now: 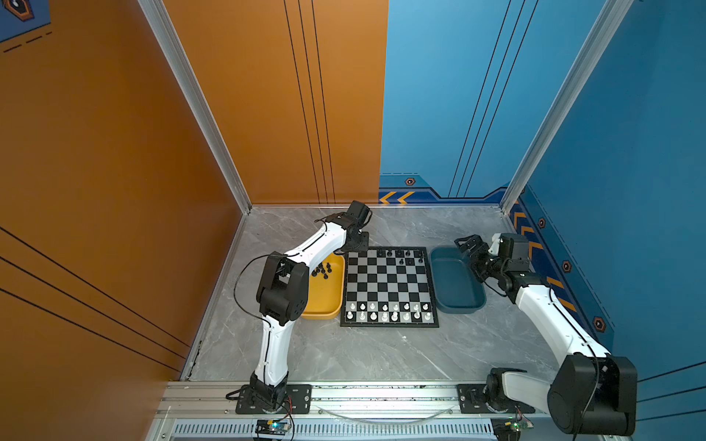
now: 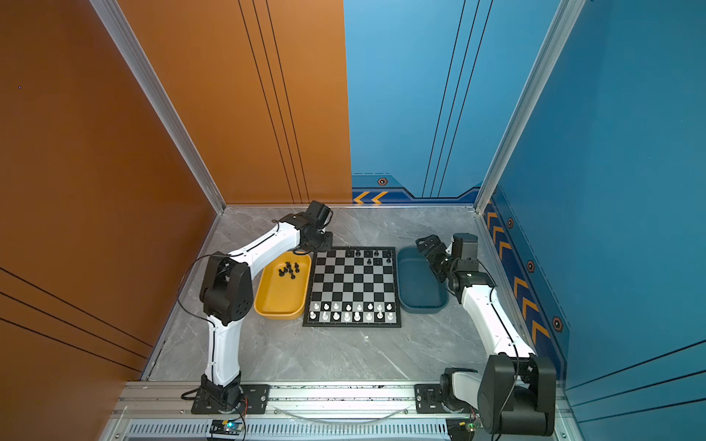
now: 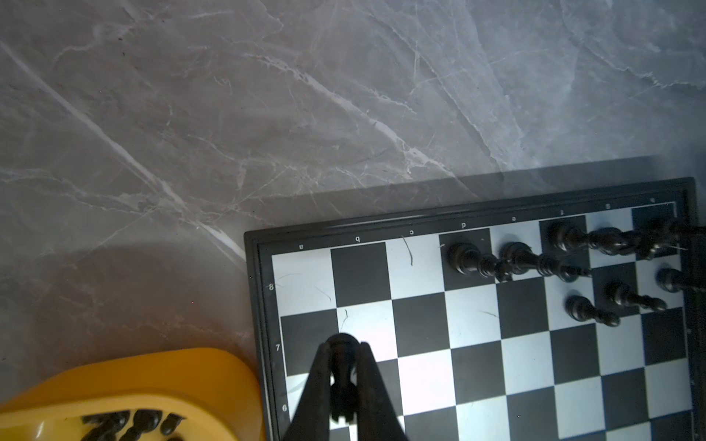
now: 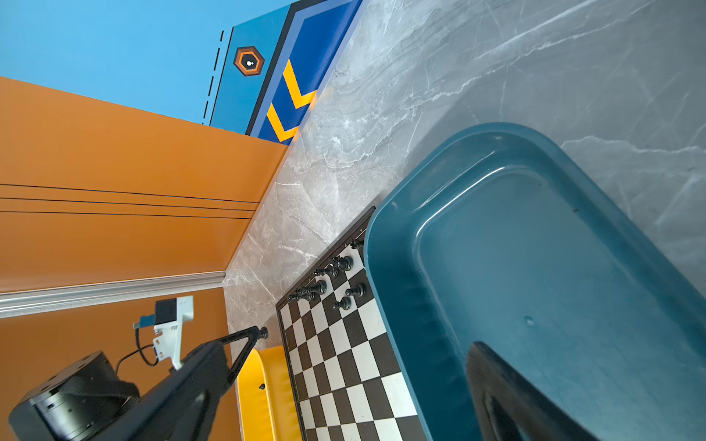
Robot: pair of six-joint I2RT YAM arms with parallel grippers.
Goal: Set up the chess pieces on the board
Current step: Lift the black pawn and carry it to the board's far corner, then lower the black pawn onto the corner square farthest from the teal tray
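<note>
Clamping the left end effector (image 3: pixel 344 355) tight on a black chessman (image 3: pixel 342 385), pinching it between both fingers (image 3: pixel 313 389), with one rounded end poking out past the tips. Holding that piece over the far left corner of the board (image 1: pixel 389 284), just beside the far end of the yellow tray (image 1: pixel 324 301). Keeping it hanging clear of the squares.

Spotting more of the chess pieces (image 2: pixel 290 268) bunched loosely in the far half of the yellow tray, showing in both top views as a small dark cluster. Picking out the placed black pieces (image 1: pixel 401 256) standing upright on the board's two far rows, crowding toward the far right corner, well apart from the gripped chessman. Noting the white chessmen (image 1: pixel 387 311) lining the two near rows.

Over on the other side, hanging the right end effector (image 1: pixel 464 242) above the far end of the dark blue tray (image 1: pixel 456 290), jaws standing apart and gripping nothing. Catching both of its dark fingers (image 4: pixel 504 397) in the right wrist view, one set against the tray's glossy floor.

Lying flat on the grey marbled counter (image 1: pixel 363 355), with the board set between the two trays and just beside each
</note>
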